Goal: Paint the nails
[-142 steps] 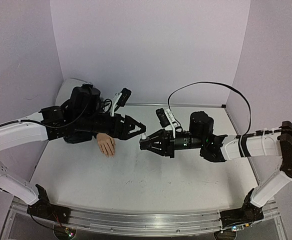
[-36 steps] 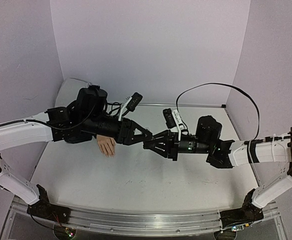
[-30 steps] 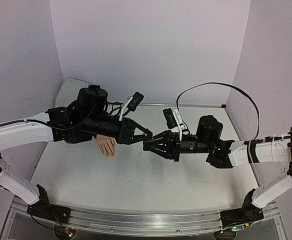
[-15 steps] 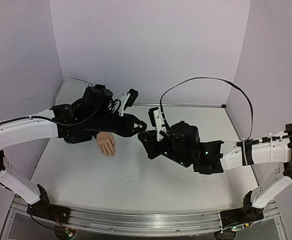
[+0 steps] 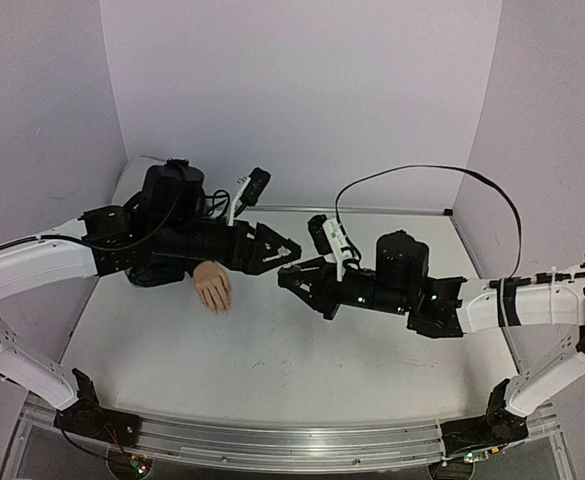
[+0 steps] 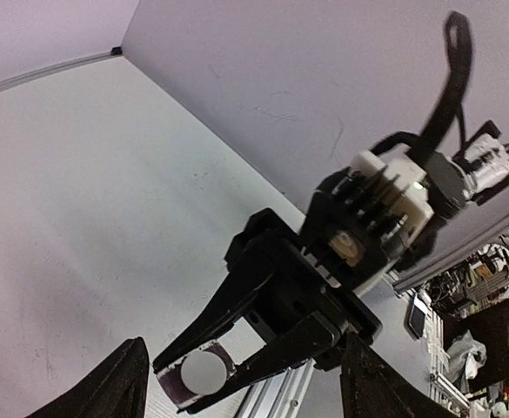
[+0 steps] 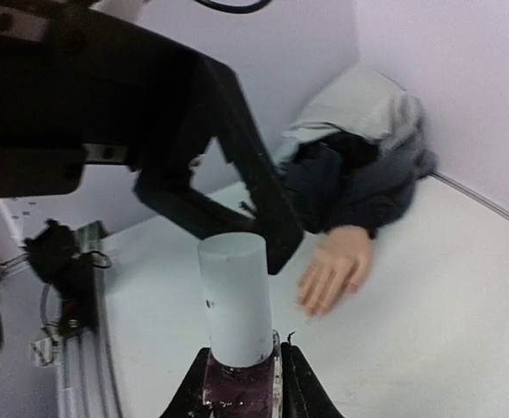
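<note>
On the white table (image 5: 272, 370), top cam: small peach mannequin hand (image 5: 212, 288) lies flat, fingers toward the arm bases. Its tiny nails (image 5: 218, 306) are too small to tell apart, below-left of the left claw (image 5: 285, 249), which hangs w/ jaws spread, nothing betw. them. Right claw (image 5: 288, 279) is just beside it, tips near. Left wrist cam: own fingers wide apart; opposite, the right claw clamps a small purple glass polish bottle (image 6: 204, 373) w/ white cap. Right wrist cam: bottle upright in the pinch; hand w/ black sleeve (image 7: 350, 187) beyond & to the right, nails well apart from bottle.
</note>
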Tool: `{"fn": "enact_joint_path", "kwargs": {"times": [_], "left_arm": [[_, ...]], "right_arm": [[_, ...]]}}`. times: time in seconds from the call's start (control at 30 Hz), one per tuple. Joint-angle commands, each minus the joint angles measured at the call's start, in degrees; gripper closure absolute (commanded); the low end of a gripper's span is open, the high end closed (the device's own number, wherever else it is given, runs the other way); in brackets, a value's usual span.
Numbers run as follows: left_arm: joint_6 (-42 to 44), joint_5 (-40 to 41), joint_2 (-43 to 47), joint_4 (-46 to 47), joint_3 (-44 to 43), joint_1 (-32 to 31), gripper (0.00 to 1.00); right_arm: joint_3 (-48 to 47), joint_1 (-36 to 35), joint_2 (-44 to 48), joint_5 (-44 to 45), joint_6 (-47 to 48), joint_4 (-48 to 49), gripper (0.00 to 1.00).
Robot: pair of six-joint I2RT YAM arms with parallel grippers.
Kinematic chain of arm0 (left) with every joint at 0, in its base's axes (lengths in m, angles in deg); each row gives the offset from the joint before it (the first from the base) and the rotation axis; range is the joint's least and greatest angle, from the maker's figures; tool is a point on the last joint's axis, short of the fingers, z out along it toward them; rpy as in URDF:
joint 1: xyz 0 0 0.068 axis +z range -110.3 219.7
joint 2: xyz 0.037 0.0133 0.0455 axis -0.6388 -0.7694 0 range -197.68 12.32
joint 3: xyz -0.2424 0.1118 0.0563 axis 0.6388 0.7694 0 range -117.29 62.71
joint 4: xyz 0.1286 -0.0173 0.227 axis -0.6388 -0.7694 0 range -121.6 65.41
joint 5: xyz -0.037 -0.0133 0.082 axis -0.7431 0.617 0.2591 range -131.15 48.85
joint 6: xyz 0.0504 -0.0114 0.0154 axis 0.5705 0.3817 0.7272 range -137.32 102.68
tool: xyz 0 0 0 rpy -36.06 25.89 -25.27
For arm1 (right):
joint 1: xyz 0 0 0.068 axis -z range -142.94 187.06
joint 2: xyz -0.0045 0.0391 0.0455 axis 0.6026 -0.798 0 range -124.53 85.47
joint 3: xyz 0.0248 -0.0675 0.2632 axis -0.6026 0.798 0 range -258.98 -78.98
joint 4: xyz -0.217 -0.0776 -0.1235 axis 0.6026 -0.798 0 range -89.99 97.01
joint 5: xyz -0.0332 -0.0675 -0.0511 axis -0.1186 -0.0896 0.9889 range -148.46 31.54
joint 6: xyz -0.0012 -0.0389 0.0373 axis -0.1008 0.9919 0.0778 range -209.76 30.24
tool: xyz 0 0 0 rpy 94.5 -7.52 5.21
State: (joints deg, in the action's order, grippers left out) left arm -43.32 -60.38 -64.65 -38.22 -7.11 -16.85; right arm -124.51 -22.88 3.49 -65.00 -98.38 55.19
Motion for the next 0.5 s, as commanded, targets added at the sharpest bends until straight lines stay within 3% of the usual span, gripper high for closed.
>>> {"fn": "enact_joint_path", "kwargs": {"times": [0.0,0.17,0.47], "left_arm": [[2.1,-7.0,3.5,7.3,0.5,0.3,0.24],[1.7,-12.8,1.9,9.8,0.2,-0.2,0.41],[3.9,-14.1,1.1,10.3,-0.3,-2.4,0.75]], "right_arm": [[-0.1,3.6,3.5,-29.8,-5.3,10.9,1.0],[0.2,4.3,3.6,-34.7,-8.5,15.1,1.0],[1.0,5.0,4.9,-30.1,-10.1,17.2,1.0]]}}
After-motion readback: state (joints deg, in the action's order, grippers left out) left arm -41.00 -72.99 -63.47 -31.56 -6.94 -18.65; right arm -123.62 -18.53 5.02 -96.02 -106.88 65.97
